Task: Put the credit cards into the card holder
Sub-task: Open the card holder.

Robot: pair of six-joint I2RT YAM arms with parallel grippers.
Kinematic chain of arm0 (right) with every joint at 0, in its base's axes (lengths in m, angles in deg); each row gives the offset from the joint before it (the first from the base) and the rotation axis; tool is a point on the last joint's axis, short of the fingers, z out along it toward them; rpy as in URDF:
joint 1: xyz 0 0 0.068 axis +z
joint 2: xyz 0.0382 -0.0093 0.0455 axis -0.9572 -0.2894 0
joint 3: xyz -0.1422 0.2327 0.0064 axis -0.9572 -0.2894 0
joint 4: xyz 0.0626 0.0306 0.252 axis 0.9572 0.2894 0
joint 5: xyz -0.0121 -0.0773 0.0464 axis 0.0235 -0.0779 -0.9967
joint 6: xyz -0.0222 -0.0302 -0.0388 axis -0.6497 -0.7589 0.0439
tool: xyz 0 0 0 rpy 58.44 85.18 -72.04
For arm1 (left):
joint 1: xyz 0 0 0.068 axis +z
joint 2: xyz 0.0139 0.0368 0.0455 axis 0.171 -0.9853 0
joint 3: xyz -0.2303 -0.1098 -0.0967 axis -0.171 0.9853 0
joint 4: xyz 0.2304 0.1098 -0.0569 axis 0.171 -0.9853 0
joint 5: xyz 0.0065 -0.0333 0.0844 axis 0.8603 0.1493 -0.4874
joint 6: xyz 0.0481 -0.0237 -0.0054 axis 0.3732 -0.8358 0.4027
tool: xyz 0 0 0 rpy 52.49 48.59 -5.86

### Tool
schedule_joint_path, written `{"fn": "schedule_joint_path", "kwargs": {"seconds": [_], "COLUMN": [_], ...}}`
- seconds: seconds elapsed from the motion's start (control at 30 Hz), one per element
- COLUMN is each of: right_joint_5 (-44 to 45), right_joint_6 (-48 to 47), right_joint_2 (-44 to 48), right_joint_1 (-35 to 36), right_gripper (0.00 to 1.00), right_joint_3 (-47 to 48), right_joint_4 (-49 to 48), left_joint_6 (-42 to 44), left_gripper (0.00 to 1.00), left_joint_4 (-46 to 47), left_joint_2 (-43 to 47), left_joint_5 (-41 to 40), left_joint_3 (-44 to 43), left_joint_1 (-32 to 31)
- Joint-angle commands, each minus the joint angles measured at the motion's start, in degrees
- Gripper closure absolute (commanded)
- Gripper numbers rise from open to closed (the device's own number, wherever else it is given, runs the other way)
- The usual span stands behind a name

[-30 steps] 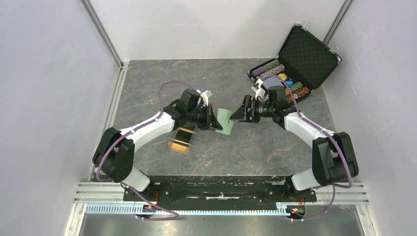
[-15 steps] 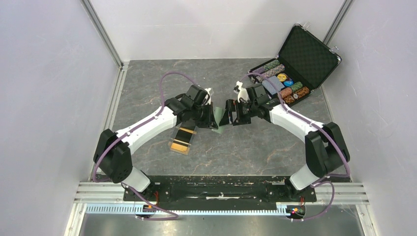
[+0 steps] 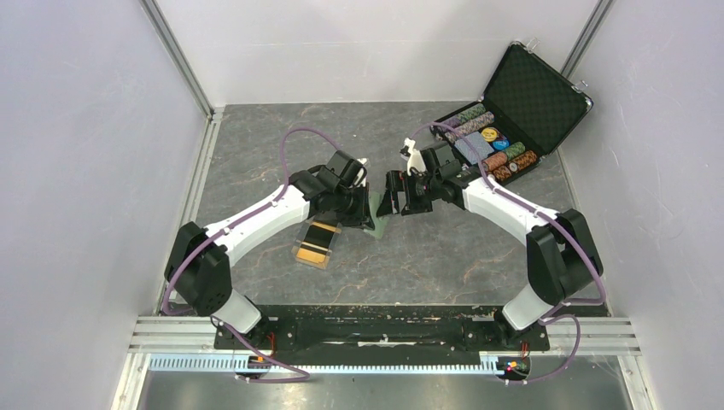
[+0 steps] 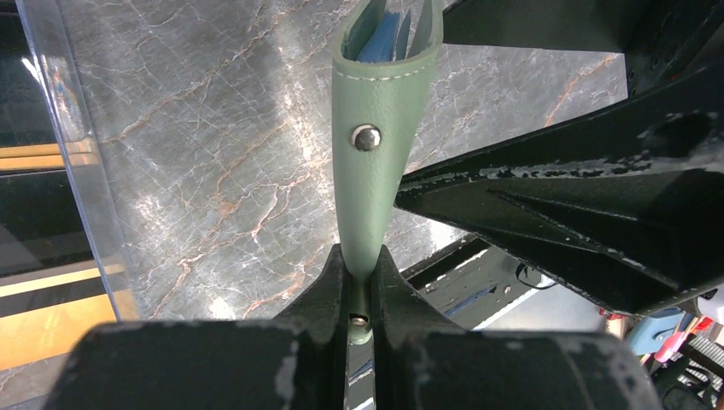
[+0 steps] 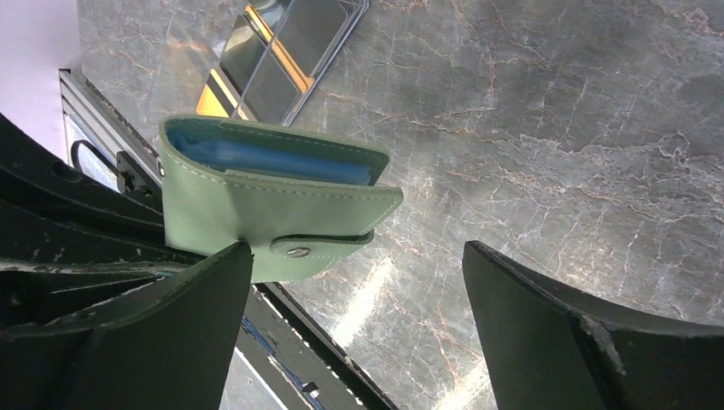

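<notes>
An open black chip case [image 3: 522, 107] with rows of poker chips [image 3: 491, 147] sits at the far right of the marbled table [image 3: 256, 145], well apart from the grippers. Near and left of centre, a clear plastic tray [image 3: 296, 259] holds the credit cards [image 3: 312, 250], black and orange-gold; its far end is hidden under the left arm in the top view. The card holder [image 4: 376, 102] is just right of the tray, between the two wrists. The left gripper [image 4: 359, 282] is pinched tight on its edge and holds it up edge-on, with the blue lining showing at the open end. The right gripper [image 5: 357, 256] is spread wide and holds nothing. One of its fingers overlaps the holder's corner by the snap strap, though contact cannot be told, and the other is well clear. Both arms reach inward with elbows out, and their wrists meet at mid-table.
</notes>
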Motion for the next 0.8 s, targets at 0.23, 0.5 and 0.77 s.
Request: {"fn": "schedule_joint_path", "kwargs": {"seconds": [0.23, 0.5, 0.77], "right_joint_5": [10.69, 16.40, 6.41], "right_joint_6": [-2.49, -2.55, -4.46], "right_joint_2": [-4.24, -3.77, 2.06], "right_joint_1": [3.12, 3.13, 3.08], "right_gripper": [0.09, 0.17, 0.02], "right_joint_3": [3.47, 4.55, 1.44], "right_joint_4": [6.77, 8.16, 0.91], "left_joint_6": [1.49, 0.64, -1.10], "left_gripper": [0.98, 0.98, 0.98], "left_joint_4": [0.58, 0.58, -1.14], "left_joint_2": [-0.23, 0.34, -0.72], "left_joint_5": [-0.50, -0.97, -3.67], "left_joint_3": [-0.95, 0.49, 0.92], "left_joint_1": [-0.32, -0.40, -0.41]}}
